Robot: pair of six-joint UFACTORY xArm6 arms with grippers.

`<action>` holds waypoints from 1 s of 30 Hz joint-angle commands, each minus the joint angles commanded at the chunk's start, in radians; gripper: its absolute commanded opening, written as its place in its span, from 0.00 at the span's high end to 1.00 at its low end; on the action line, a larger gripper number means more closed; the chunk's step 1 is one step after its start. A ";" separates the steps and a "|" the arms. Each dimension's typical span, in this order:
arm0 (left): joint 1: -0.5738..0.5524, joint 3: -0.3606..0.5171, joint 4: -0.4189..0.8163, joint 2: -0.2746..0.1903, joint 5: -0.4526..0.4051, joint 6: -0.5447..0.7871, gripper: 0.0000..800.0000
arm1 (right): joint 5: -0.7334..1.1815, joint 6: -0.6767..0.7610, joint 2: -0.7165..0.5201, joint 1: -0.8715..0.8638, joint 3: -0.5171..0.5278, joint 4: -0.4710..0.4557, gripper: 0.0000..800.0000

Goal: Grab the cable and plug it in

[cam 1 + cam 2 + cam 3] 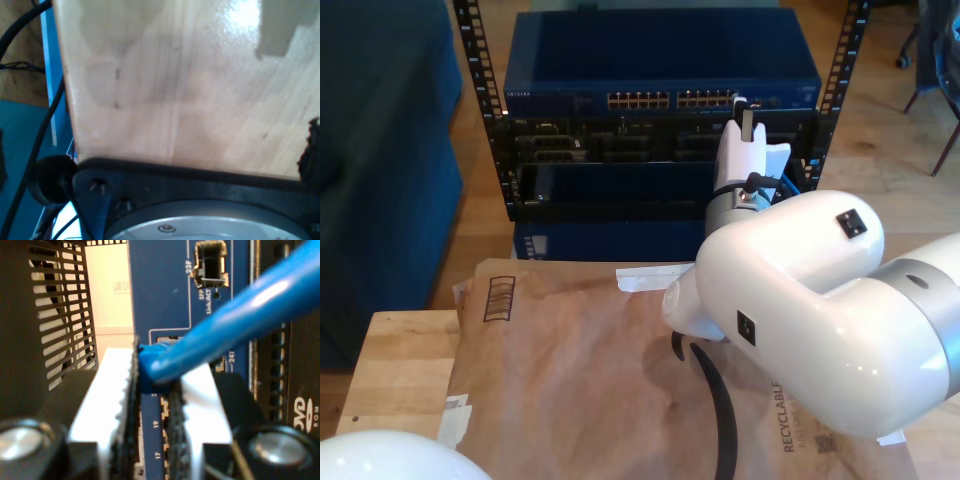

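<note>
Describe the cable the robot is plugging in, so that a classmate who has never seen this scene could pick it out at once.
Start at the black equipment rack and find the blue network switch with numbered ports. Right in front of it, my second end effector pinches the cable. It is thin, glossy and bright blue, unlike the thick black robot cable.

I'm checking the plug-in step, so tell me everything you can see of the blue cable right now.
In the second wrist view the cable is a thin, glossy bright-blue cord of smooth plastic-looking jacket. Its end is pinched between the ridged pads of my second pincer, and the cord runs up and away from them at a slant. It sits right in front of the blue switch panel, near the numbered ports. Its plug is hidden by the pads, so I can't tell if it is seated.
</note>
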 joint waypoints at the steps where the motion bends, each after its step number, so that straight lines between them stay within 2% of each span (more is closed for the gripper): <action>1: 0.000 0.000 -0.002 0.000 0.000 0.000 0.00 | 0.000 0.000 0.000 0.000 0.000 0.000 1.00; 25: 0.000 0.000 0.000 0.000 0.000 0.000 0.00 | 0.017 -0.011 0.006 0.003 -0.006 -0.002 1.00; 30: 0.000 0.000 0.000 0.000 0.000 0.000 0.00 | 0.018 -0.009 0.021 0.003 -0.035 -0.002 1.00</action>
